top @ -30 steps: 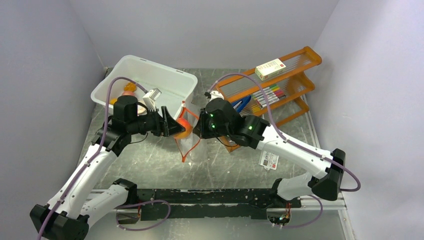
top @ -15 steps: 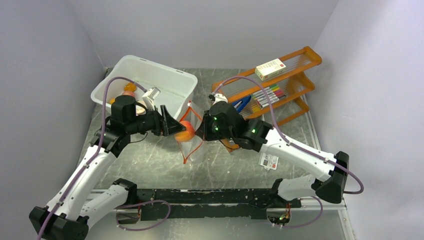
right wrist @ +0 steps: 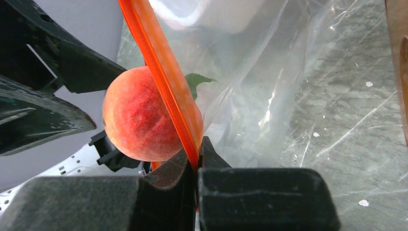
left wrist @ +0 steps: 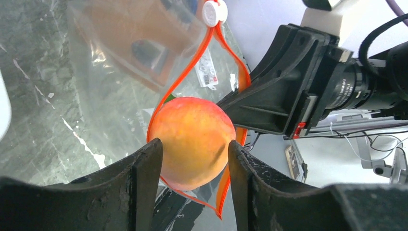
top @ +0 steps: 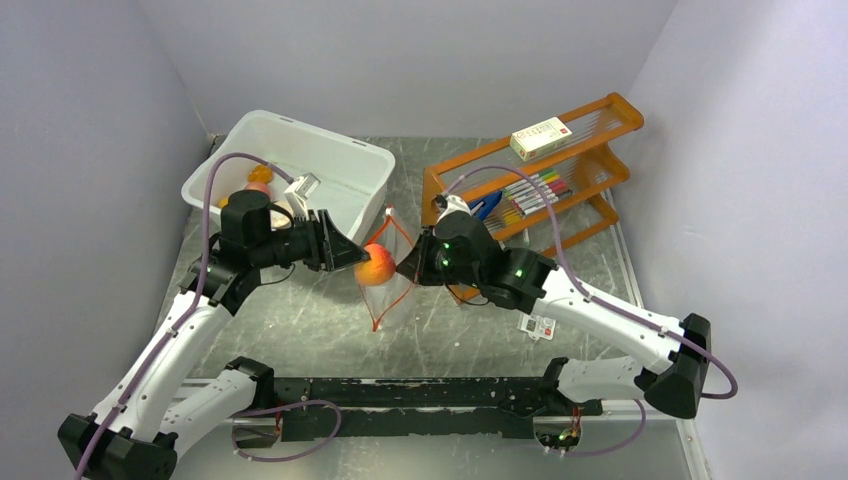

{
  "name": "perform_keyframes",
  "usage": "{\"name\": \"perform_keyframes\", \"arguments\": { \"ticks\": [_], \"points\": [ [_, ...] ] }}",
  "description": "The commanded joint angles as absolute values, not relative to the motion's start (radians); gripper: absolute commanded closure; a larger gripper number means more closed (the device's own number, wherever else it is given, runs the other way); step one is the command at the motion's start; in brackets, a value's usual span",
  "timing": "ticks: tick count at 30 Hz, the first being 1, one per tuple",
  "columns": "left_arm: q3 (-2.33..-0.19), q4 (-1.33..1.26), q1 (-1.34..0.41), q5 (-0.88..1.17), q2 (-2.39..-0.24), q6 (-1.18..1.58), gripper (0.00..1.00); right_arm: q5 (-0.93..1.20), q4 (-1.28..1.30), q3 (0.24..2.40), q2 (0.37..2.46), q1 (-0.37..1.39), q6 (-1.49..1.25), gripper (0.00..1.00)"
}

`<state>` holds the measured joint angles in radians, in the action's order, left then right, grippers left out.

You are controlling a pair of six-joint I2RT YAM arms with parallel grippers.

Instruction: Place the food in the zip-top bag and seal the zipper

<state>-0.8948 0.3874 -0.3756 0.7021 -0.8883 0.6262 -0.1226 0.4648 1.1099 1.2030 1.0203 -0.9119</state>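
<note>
My left gripper (top: 362,262) is part open around a peach-orange toy fruit (top: 376,265), held between both fingers (left wrist: 144,183) in the left wrist view (left wrist: 195,142). The fruit sits at the open mouth of the clear zip-top bag (top: 388,290), ringed by the orange-red zipper (left wrist: 190,65). My right gripper (top: 410,266) is shut on one side of the zipper (right wrist: 163,67) and holds the bag up above the table. The fruit (right wrist: 139,118) lies just behind that strip. A white slider (left wrist: 214,12) sits at the zipper's far end.
A white tub (top: 300,150) stands at the back left with more small fruits (top: 258,176) in it. An orange wire rack (top: 590,165) at the back right holds markers (top: 535,190) and a small box (top: 540,137). Grey walls close in both sides.
My right gripper has moved slightly to the right with the zipper. The fruit in my left gripper now shows plainly at the mouth.
</note>
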Motion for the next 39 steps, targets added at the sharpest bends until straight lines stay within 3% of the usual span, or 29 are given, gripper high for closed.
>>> {"name": "perform_keyframes", "arguments": {
  "ticks": [1,10,22,33,39],
  "points": [
    [-0.919,0.433,-0.387,0.692,-0.894,0.585,0.47,-0.114,0.359,1.107,1.176,1.013,-0.947,1.00],
    [-0.891,0.425,-0.387,0.693,-0.916,0.559,0.42,-0.079,0.320,1.104,1.180,1.004,-0.955,1.00],
    [-0.932,0.472,-0.390,0.650,-0.914,0.536,0.45,-0.055,0.318,1.117,1.197,1.000,-0.936,1.00],
    [-1.037,0.662,-0.390,0.465,-0.864,0.426,0.28,-0.076,0.348,1.105,1.145,0.973,-0.926,1.00],
    [-0.952,0.543,-0.390,0.560,-0.837,0.452,0.23,-0.057,0.328,1.103,1.143,0.970,-0.930,1.00]
  ]
}}
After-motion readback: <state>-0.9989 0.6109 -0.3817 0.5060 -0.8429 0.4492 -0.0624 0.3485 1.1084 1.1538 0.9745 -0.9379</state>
